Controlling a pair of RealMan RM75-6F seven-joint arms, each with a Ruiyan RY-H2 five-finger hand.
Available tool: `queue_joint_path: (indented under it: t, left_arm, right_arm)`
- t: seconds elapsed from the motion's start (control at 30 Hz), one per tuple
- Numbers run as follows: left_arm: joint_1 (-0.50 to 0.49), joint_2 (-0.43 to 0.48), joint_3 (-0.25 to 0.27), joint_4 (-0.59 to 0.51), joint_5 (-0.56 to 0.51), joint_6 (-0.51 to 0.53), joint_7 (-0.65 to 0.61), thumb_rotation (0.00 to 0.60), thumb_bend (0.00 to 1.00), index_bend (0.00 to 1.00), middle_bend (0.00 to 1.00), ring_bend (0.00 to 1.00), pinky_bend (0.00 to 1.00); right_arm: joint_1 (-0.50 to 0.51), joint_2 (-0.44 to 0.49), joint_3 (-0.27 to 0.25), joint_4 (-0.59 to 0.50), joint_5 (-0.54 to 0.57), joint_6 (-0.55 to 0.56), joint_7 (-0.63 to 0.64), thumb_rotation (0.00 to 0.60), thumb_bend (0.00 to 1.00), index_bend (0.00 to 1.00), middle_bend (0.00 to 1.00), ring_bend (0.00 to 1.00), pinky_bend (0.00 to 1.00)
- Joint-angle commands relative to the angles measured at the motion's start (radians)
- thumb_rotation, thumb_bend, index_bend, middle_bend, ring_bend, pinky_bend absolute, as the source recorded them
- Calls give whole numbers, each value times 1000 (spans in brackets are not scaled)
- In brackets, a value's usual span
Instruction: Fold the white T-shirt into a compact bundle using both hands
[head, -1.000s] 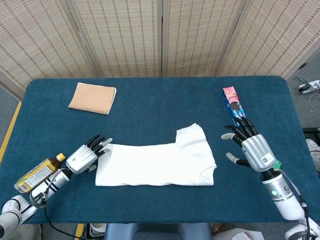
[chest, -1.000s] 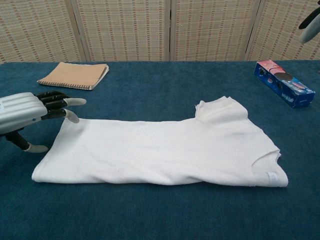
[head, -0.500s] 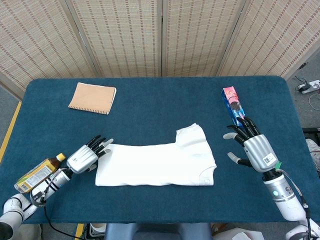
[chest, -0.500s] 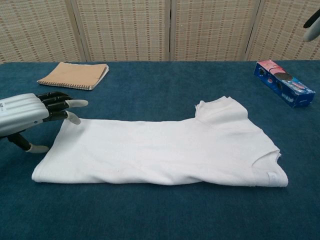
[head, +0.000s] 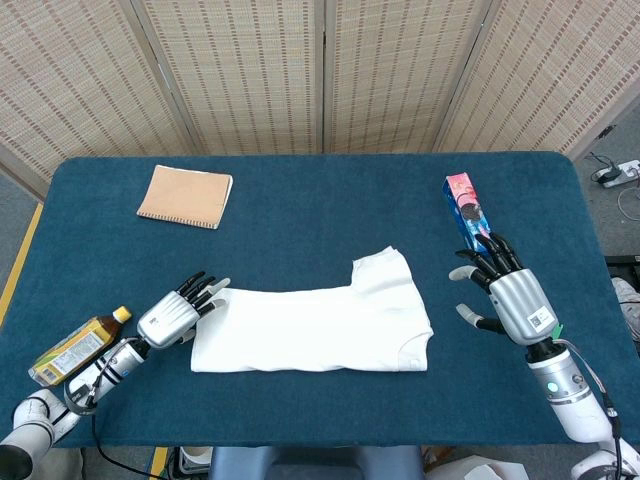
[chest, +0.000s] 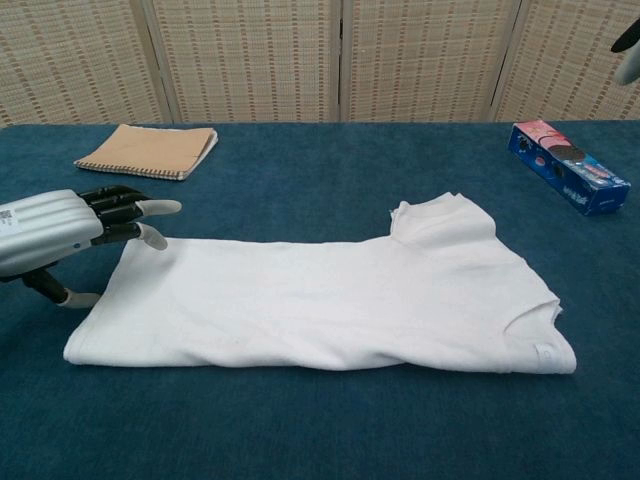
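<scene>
The white T-shirt (head: 312, 328) is lying flat mid-tabletop (head: 300, 215), looking limp and light; both hands (head: 178, 315) (head: 505, 295) are empty, fingers spread. I'd be pinching its hem corners.

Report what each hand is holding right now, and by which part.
Nothing is held. The left hand sits with fingers extended at the hem end of the white T-shirt, not gripping it. The right hand is spread open, apart from the shirt.
</scene>
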Motion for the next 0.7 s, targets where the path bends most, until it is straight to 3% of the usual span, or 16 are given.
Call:
queue_joint_path:
  t: [0.03, 0.23, 0.43, 0.7]
  left_arm:
    - [-3, -5, -3, -2, -5, -1, -2, 600, 206, 253, 0, 0, 0]
    - [-11, -13, -5, -11, -16, -10, -12, 600, 206, 263, 10, 0, 0]
    - [-14, -4, -2, -31, -19, -3, -39, 600, 210, 358, 41, 0, 0]
    - [-18, 2, 5, -57, -22, -19, -44, 600, 346, 495, 90, 11, 0]
  right_arm:
    - [-2, 1, 1, -1, 0, 3, 1, 600, 196, 398, 242, 55, 0]
    - [-6, -1, 5, 3, 1, 11, 5, 600, 196, 405, 242, 55, 0]
    - [-7, -4, 9, 8, 0, 16, 10, 600, 196, 415, 246, 55, 0]
    - [-13, -10, 11, 13, 1, 24, 14, 600, 196, 426, 248, 56, 0]
